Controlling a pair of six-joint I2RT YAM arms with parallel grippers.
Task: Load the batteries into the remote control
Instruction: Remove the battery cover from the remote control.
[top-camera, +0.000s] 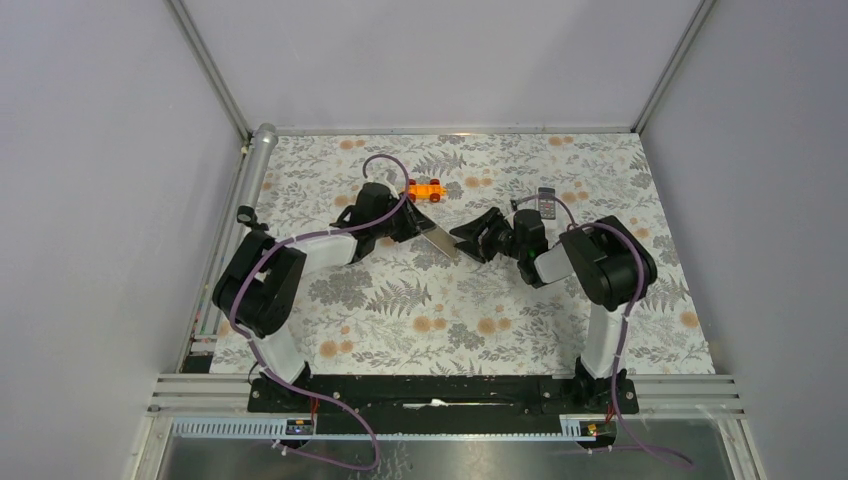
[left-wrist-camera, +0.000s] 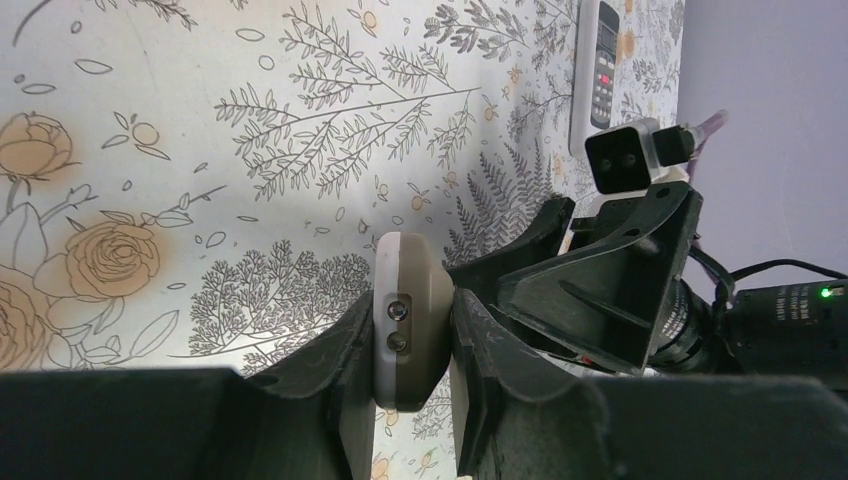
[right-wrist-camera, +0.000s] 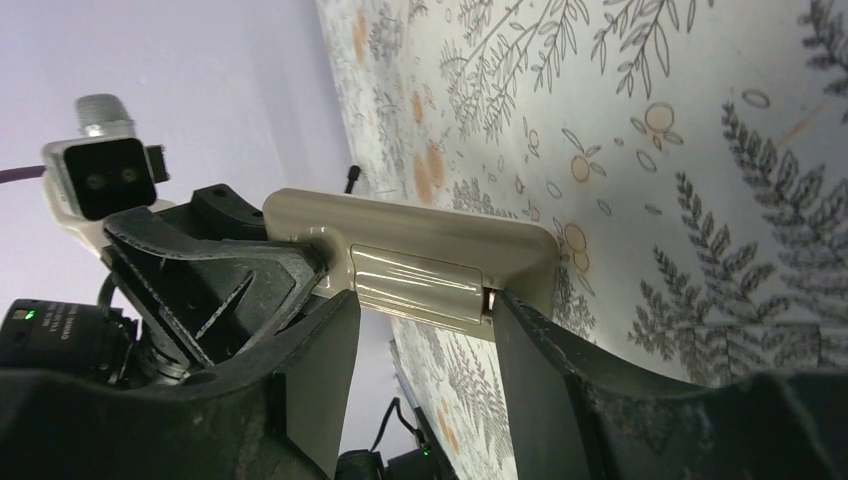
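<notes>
The left gripper (top-camera: 414, 227) is clamped tight on the remote control (top-camera: 438, 242), pinching its broad faces near one end and holding it up off the floral table (top-camera: 400, 320), a little toward 12 o'clock from the table's middle in the overhead view. The handset slants away from that grip toward 4 o'clock, its free end pointing at the right gripper (top-camera: 470, 241), which faces it from the 3 o'clock side. In the right wrist view the grey-brown back of the handset is turned to the camera, and a battery lies in its open compartment. The right jaws are parted and stand one on each side of that compartment; whether their tips press on the handset I cannot tell. An orange toy car (top-camera: 424, 190) sits just beyond the left gripper at 12 o'clock. A white remote (top-camera: 547, 202) lies flat at about 2 o'clock from the right gripper.
</notes>
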